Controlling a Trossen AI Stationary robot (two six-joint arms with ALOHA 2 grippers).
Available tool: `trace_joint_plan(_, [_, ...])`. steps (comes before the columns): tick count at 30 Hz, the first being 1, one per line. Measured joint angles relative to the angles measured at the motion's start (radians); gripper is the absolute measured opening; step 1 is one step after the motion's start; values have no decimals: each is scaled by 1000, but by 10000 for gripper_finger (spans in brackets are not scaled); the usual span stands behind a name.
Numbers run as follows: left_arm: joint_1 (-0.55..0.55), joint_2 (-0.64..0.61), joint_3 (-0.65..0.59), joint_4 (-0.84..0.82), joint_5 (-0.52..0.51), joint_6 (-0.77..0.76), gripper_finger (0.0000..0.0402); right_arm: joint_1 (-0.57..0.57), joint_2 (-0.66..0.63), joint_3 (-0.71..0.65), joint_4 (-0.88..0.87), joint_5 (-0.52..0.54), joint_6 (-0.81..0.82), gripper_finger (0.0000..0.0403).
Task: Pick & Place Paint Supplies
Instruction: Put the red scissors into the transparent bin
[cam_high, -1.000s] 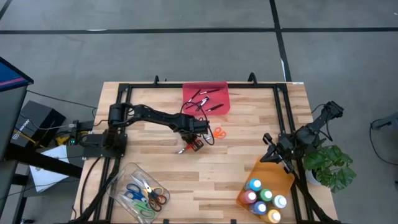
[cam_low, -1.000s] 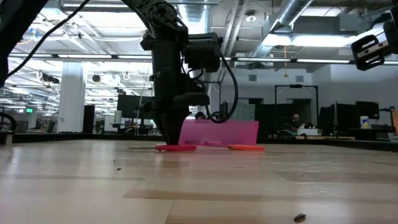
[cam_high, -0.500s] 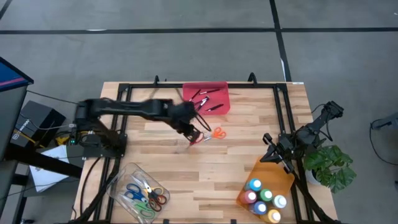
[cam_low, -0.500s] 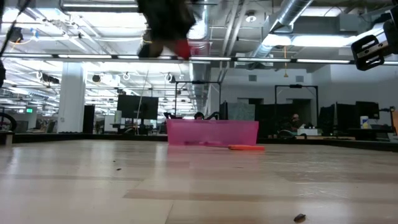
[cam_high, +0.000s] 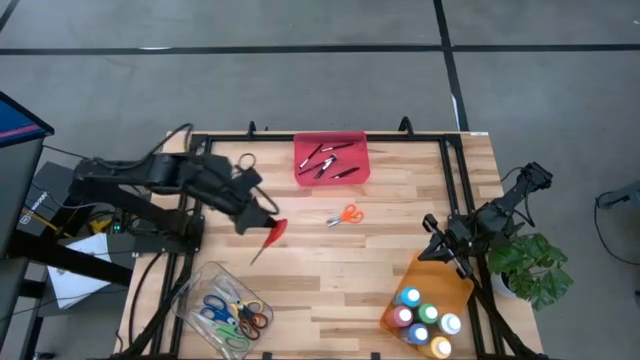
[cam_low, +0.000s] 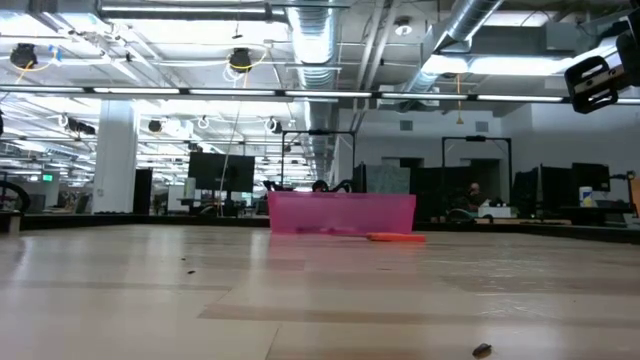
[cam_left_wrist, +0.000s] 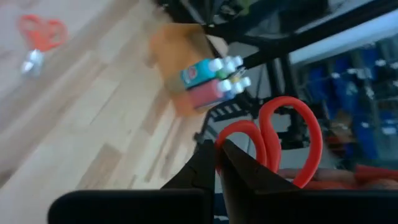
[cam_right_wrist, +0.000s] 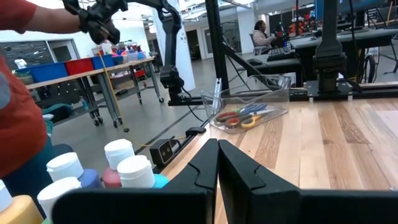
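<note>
My left gripper (cam_high: 262, 222) is above the left half of the table, shut on red-handled scissors (cam_high: 274, 231). In the left wrist view their two red handle loops (cam_left_wrist: 273, 134) stand past the fingertips. Orange-handled scissors (cam_high: 345, 215) lie flat on the table's middle. Dark sticks (cam_high: 328, 160) lie in the red tray (cam_high: 357, 138) at the far edge. White-capped paint bottles (cam_high: 424, 314) stand in the orange tray (cam_high: 432, 272) near the right corner. My right gripper (cam_high: 441, 251) waits shut just beyond that tray. My left gripper pinches the red scissors between its two shut fingers (cam_left_wrist: 239, 171), just below where the handle loops (cam_left_wrist: 245, 132) meet. The loops stick out past the fingertips; the blades are hidden by the gripper in the wrist view. The scissors are lifted clear of the table.
A clear tray (cam_high: 196, 290) with several coloured scissors sits at the near left corner. A black frame (cam_high: 447, 160) runs around the table's edges. A potted plant (cam_high: 535, 265) stands off the right edge. A person's red sleeve (cam_right_wrist: 18, 93) shows in the right wrist view.
My left gripper has risen from the table's middle with the red scissors, out of the low view, and swung toward the left edge. The red scissors, first lying on the table, are now lifted clear. The orange scissors have stayed in place.
</note>
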Motion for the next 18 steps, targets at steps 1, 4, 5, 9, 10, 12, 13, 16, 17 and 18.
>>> trace_joint_plan(1, [-21,-12,-1,-19,-18,-25,4,0,-1,0,0,0,0,8])
trace_joint_plan(4, [-71,-48,0,-31,-46,-103,3,0,-1,0,0,0,0,8])
trace_joint_plan(5, [-87,-55,0,-35,-45,-124,3,0,0,0,3,1,0,8])
trace_joint_plan(9, [-155,-65,0,-84,-62,-182,3,0,0,0,0,0,0,8])
trace_joint_plan(10, [-172,-64,0,-92,-62,-184,3,0,1,0,0,0,0,8])
trace_joint_plan(12, [-208,-57,0,-109,-63,-184,3,0,0,0,0,0,0,8])
trace_joint_plan(13, [-224,-52,0,-117,-63,-179,4,0,0,0,0,-1,0,8])
trace_joint_plan(16, [-280,-35,-1,-168,-63,-158,4,0,0,0,0,0,0,8])
trace_joint_plan(17, [-299,-30,0,-188,-63,-154,4,0,0,0,0,-1,0,8])
trace_joint_plan(18, [-316,-24,0,-217,-63,-150,3,0,0,0,0,-1,0,8])
